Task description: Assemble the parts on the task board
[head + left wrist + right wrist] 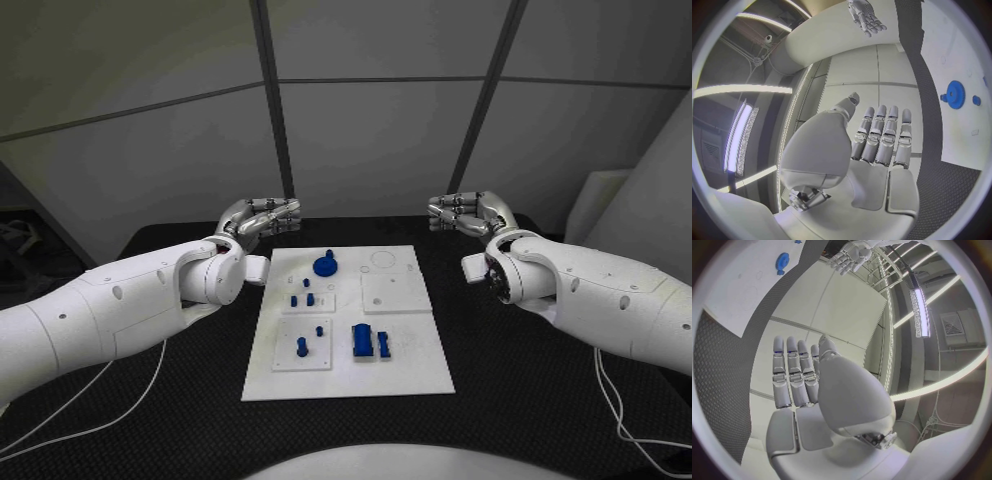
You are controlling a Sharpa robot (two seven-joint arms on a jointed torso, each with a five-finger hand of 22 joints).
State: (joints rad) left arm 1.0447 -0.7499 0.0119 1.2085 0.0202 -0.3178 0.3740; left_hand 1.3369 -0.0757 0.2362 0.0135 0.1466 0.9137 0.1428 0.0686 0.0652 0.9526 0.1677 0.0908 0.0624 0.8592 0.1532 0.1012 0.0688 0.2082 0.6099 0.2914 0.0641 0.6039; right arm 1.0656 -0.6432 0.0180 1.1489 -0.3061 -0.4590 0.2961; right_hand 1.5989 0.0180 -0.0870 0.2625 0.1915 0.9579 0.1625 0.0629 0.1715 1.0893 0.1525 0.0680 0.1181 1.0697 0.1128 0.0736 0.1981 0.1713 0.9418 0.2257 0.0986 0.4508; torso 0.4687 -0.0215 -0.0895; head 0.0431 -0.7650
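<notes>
The white task board (407,362) lies in the middle of the black table. A blue gear (327,264) (955,94) (783,263) stands near its far left. Small blue pegs (303,297) sit below the gear, another peg (302,346) and two blue blocks (369,342) lie nearer me. My left hand (260,220) (879,132) hovers off the board's far left corner, fingers straight and apart from any part, holding nothing. My right hand (470,212) (795,372) hovers off the far right corner, fingers extended, empty. Each wrist view also catches the other hand (867,16) (849,255).
The black table (173,400) surrounds the board on all sides. Grey wall panels (375,130) rise behind the table's far edge. Thin cables (101,400) trail over the table at both near sides.
</notes>
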